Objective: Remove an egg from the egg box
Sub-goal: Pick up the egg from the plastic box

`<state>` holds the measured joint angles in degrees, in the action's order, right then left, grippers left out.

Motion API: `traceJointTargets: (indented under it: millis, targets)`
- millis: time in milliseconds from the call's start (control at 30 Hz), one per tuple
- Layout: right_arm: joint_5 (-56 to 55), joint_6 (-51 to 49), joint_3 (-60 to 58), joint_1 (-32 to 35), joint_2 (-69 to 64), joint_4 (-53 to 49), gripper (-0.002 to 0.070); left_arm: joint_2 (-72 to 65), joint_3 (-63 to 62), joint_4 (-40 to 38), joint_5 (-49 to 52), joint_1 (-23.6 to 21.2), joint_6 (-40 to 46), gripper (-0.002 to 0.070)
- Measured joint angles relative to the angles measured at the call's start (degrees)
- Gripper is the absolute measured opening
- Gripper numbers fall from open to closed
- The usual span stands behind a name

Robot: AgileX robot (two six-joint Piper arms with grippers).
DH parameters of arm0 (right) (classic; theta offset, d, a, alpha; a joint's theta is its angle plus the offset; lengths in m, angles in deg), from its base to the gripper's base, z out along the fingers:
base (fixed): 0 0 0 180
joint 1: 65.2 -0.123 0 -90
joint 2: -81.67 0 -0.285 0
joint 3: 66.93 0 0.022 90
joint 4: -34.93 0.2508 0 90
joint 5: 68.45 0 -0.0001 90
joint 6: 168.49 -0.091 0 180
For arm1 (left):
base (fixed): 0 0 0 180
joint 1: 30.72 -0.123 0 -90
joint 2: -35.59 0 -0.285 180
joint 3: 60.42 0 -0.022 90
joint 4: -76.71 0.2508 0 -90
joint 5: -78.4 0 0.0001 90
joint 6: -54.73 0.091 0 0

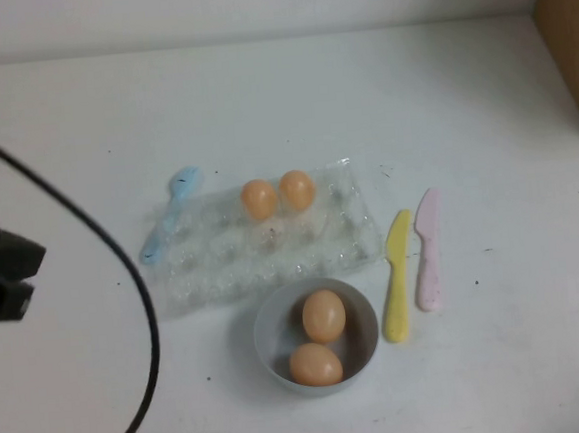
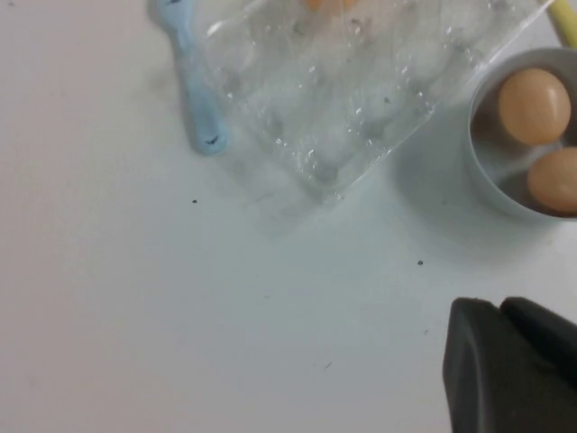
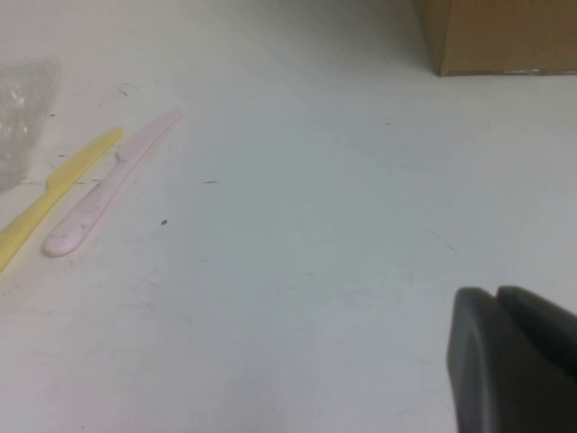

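The clear crinkly egg box (image 1: 232, 256) lies mid-table and holds two tan-orange eggs (image 1: 258, 199) (image 1: 296, 189) side by side in its far row. Two more eggs (image 1: 323, 315) (image 1: 315, 364) lie in a pale grey bowl (image 1: 268, 328) just in front of the box. My left gripper (image 2: 499, 305) is shut and empty, hovering over bare table at the left, apart from the egg box (image 2: 343, 81) and the bowl (image 2: 478, 171). In the high view it shows at the left edge (image 1: 3, 267). My right gripper (image 3: 496, 293) is shut and empty over bare table at the right, out of the high view.
A blue spoon (image 1: 169, 214) lies against the box's left end. A yellow knife (image 1: 397, 273) and a pink knife (image 1: 427, 249) lie right of the bowl. A cardboard box (image 1: 568, 34) stands at the far right. A black cable (image 1: 142, 318) hangs at the left.
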<state>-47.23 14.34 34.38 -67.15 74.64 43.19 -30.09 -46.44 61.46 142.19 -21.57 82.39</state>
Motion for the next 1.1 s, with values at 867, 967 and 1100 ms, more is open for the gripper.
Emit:
traceJointTargets:
  millis: [867, 967, 1100]
  targets:
    - [0.0, 0.0, 0.0, 0.0, 0.0, 0.0, -0.0017, -52.9, -46.2, 16.8, 6.9, 18.4, 8.7, 0.0057]
    - [0.0, 0.0, 0.0, 0.0, 0.0, 0.0, -0.0017, -54.9, -46.2, 16.8, 5.5, 18.8, 11.2, 0.0176]
    - [0.0, 0.0, 0.0, 0.0, 0.0, 0.0, -0.0017, -56.7, -46.2, 16.8, 4.2, 19.6, 12.5, 0.0403]
